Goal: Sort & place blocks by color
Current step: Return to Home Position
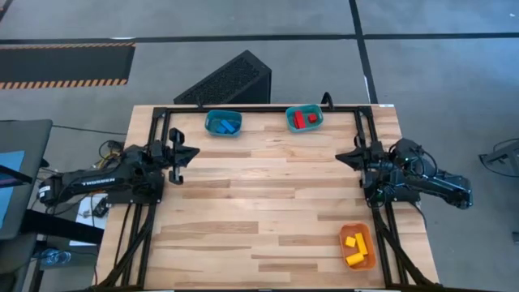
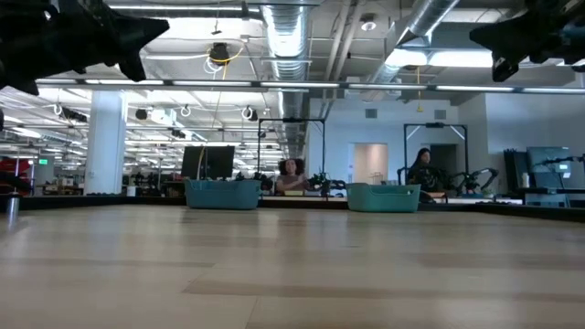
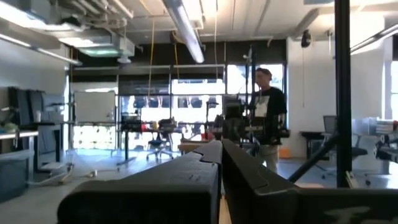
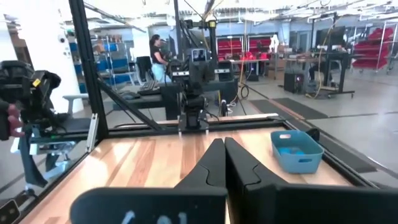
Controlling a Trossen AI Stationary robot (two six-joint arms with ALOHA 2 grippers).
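Your left gripper [image 1: 188,152] hangs over the left edge of the tabletop [image 1: 259,203], pointing inward. In the left wrist view, its fingers [image 3: 186,171] are pressed together with nothing between them. Your right gripper [image 1: 344,157] mirrors it over the right edge, facing the left one across the bare wood. Its fingers [image 4: 208,165] are likewise closed on nothing. Both sit well above the surface. In the low view you see only dark parts of the arms at the upper corners.

Looking out from the grippers, every block you can see is in a bin. At the far edge, the blue bin [image 1: 209,120] holds the blue blocks [image 1: 225,126]. It stands nearer your left gripper and also shows in the right wrist view [image 4: 297,158]. Beside it but apart from it, the teal bin [image 1: 289,122] holds the red blocks [image 1: 305,120]. At the near right corner, on your right arm's side, the orange bin [image 1: 344,235] holds the yellow blocks [image 1: 354,247]. How many blocks are in each bin is hard to tell.

Beyond the tabletop, a person [image 3: 268,118] stands in the room in the left wrist view. Two people sit behind the bins in the low view.
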